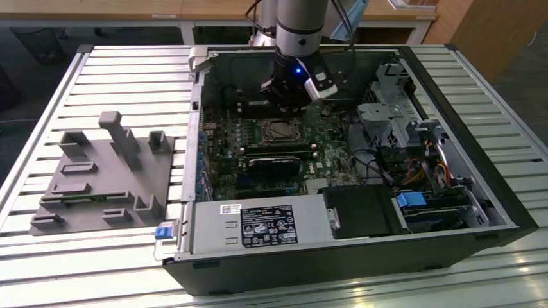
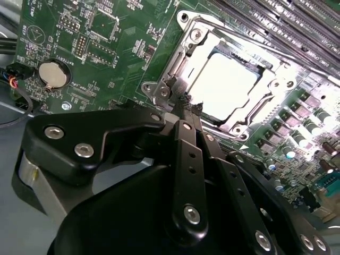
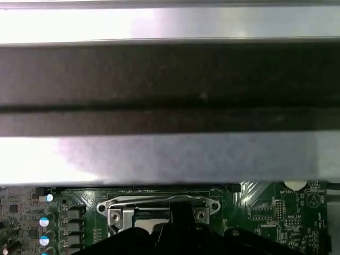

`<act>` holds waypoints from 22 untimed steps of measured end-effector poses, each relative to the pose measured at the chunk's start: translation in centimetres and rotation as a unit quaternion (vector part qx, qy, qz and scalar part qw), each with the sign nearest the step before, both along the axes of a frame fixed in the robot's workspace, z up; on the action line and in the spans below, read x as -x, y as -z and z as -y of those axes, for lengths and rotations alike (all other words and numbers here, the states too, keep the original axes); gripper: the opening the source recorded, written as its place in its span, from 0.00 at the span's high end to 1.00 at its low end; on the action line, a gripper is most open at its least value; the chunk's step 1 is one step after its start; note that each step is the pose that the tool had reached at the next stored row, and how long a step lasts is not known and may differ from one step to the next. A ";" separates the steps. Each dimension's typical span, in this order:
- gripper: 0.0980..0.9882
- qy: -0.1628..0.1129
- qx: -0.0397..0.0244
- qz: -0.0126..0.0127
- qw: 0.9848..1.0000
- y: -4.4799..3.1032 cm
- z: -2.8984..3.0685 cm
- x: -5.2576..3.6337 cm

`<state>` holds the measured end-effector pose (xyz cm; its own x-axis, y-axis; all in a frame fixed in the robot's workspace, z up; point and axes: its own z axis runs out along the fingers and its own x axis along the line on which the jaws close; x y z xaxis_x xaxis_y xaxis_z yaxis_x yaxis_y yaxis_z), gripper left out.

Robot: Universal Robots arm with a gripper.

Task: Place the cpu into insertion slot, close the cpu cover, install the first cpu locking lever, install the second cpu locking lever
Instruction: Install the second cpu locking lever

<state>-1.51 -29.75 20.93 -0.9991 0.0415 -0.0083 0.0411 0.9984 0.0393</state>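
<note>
The cpu sits in the insertion slot on the green motherboard; in the second wrist view its pale, flat metal face shows bright through the window of the cpu cover, which lies down flat over it. We judge placement and cover closing done, and a locking lever to be the step in hand.

The gripper stands at the slot's near edge, its black fingertips drawn together to a narrow point and touching or nearly touching a thin metal lever beside the slot's corner screw. We cannot tell whether the tips pinch the lever or only press against it. In the exterior view the gripper hangs just behind the slot, inside the open computer case.

To do this step well, we would keep the tips low on the wire-like lever, push it along its own arc and seat it under its hook without scraping the board.

The cover is thin stamped steel, silvery and glossy. The slot rim is bright metal with round screws at its corners. Near the slot lie a coin cell battery and a row of cylindrical capacitors.
</note>
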 end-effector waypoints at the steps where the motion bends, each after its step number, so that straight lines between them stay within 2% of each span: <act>1: 0.99 0.000 0.000 0.000 1.000 -0.05 0.02 0.00; 9: 0.99 0.000 0.000 0.000 1.000 -1.65 0.09 0.00; 12: 0.99 0.000 0.000 0.000 1.000 -1.66 0.35 0.00; 22: 0.99 0.000 0.000 0.000 1.000 -1.66 1.97 0.01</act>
